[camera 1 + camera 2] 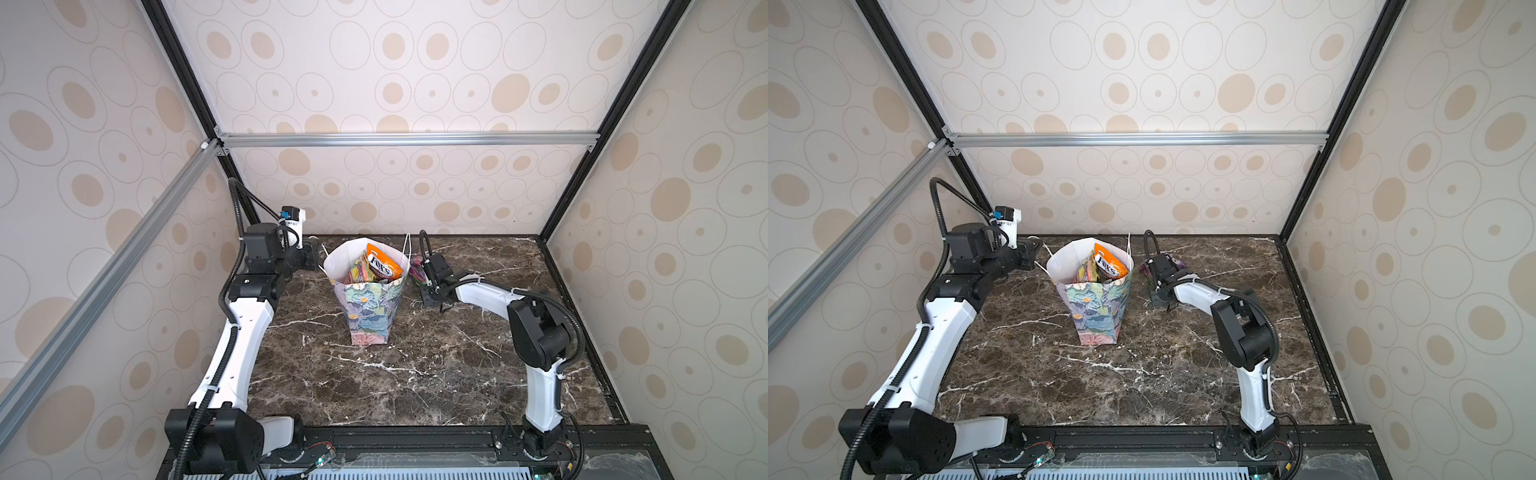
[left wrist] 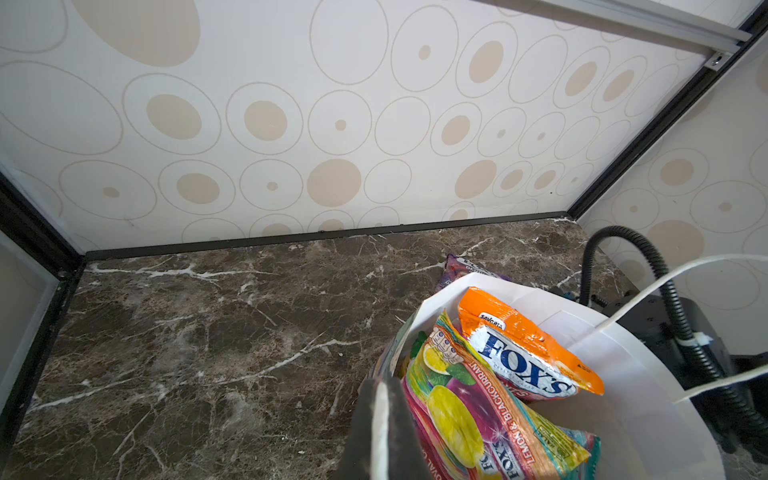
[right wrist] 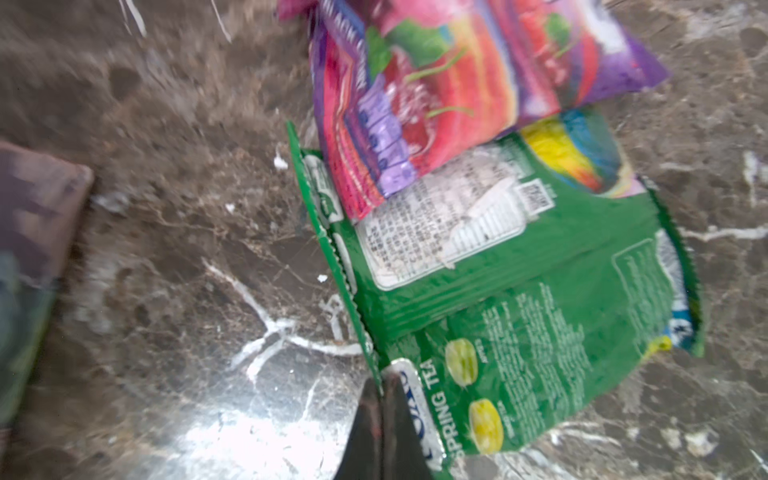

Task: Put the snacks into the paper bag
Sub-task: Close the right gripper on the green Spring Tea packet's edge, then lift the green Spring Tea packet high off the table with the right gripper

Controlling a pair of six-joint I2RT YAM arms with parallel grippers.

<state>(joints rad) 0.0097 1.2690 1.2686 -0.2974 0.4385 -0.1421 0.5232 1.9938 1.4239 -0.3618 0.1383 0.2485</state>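
**Marble bench [image 1: 374, 386], green packet pinched and ready to lift**

Watch the right fingers [image 3: 363, 432]: pressed together on the serrated corner of the green packet [image 3: 540, 270], glossy crinkled film lying flat just beside the paper bag [image 1: 368, 309]. A pink-purple packet [image 3: 457, 75] overlaps its far end and could drag along. The left fingers [image 2: 361, 428] pinch the bag's stiff white rim, steadying the mouth. Inside, an orange packet [image 2: 528, 345] rides high. By my read the grasp is made and the lift comes next: rise cleanly, clear the rim and thin cord handles [image 2: 665, 282], then drop it in.
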